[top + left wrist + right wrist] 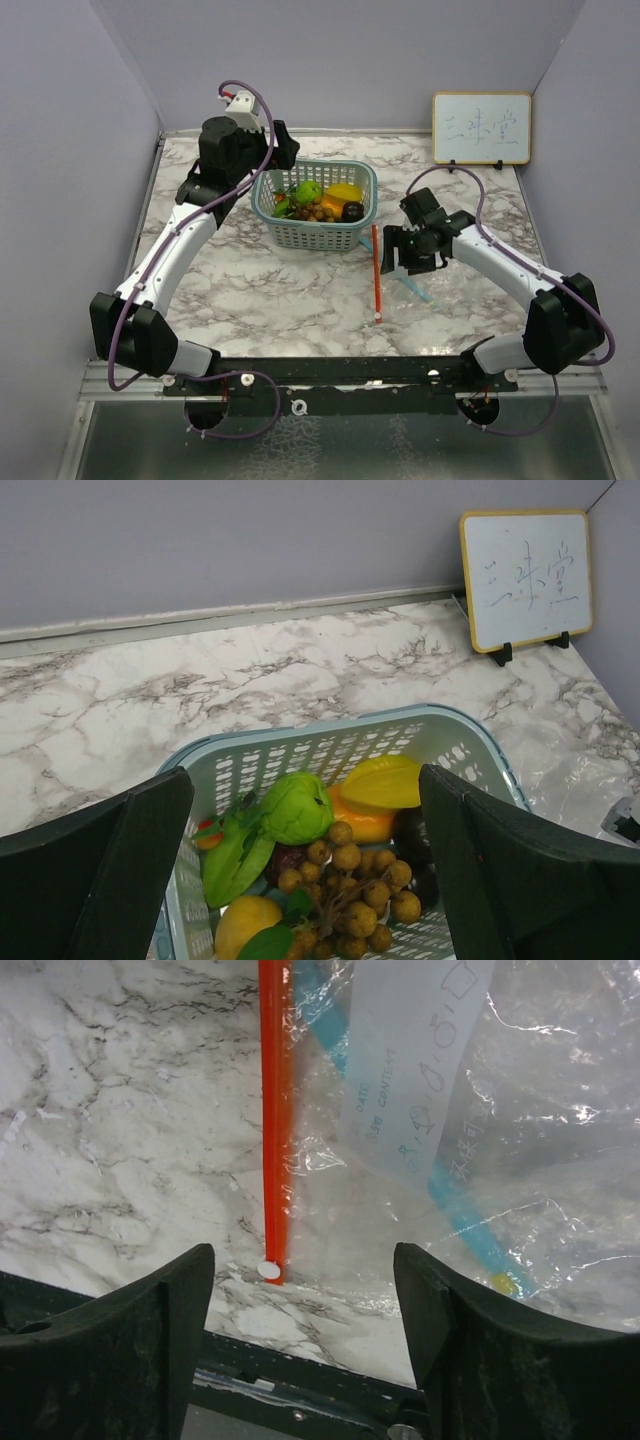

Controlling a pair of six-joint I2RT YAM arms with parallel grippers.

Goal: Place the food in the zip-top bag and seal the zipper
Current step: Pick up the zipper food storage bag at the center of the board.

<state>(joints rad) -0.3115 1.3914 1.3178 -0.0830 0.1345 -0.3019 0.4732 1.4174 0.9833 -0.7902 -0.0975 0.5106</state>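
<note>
The food lies in a pale teal mesh basket (342,235) at mid table: a green leafy head, an orange-yellow mango (365,822), a brown grape bunch (365,890) and a dark plum (352,211). My left gripper (284,152) hovers open over the basket's rear left; its fingertips (110,870) are well above the fruit. The clear zip-top bag (520,1160) lies flat right of the basket, its red zipper strip (275,1120) running toward me. My right gripper (398,262) hangs just above the bag's near end, jaws apart with nothing between them.
A small whiteboard (481,128) stands at the back right corner. Grey walls close in the table on three sides. The black rail (300,1380) of the near table edge sits well short of the right gripper. A white label (410,1060) and a blue stripe (470,1230) show on the bag.
</note>
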